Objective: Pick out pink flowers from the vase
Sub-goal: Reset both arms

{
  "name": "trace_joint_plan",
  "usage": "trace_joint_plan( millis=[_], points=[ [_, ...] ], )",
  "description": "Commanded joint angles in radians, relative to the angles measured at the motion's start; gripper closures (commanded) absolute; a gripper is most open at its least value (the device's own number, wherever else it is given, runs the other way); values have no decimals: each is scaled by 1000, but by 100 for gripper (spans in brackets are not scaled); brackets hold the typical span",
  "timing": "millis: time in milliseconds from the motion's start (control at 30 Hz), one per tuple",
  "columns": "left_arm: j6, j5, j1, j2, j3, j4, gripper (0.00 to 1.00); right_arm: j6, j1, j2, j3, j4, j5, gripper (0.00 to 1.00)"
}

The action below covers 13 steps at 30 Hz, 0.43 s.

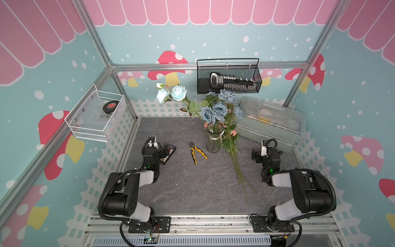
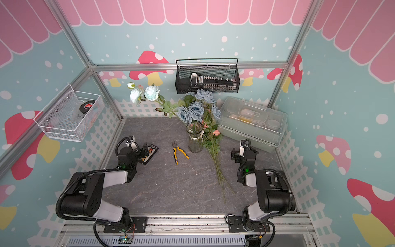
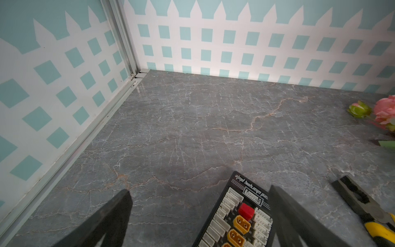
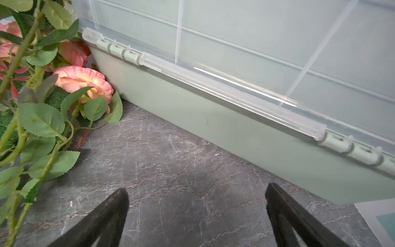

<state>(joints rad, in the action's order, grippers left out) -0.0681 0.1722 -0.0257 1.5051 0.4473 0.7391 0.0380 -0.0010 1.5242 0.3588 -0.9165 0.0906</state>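
In a top view, yellow-handled pliers (image 1: 197, 152) lie mid-frame on the grey marbled table (image 1: 181, 192), a black charging board (image 1: 170, 150) to their left and a translucent lidded box (image 1: 271, 119) at the right — higher up, a black mesh basket (image 1: 235, 88) hangs at centre and a white mesh basket (image 1: 89, 128), holding a puck (image 1: 110, 106), at the left.

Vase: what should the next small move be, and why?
Probably ease the left gripper toward the pink bloom near the vase to check it. Other pink flowers lie on the table beside the vase and both jaws are open and empty; whether that bloom's stem sits in the vase can't be told.
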Motion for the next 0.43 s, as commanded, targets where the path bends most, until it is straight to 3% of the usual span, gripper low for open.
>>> trace_joint_plan(
  millis=[0,400],
  points=[
    [-2,10,6,0,-13,34,1,5,-4,-1,5,7,12,1],
    [-2,12,6,0,-12,34,1,-6,10,-1,6,9,40,1]
  ],
)
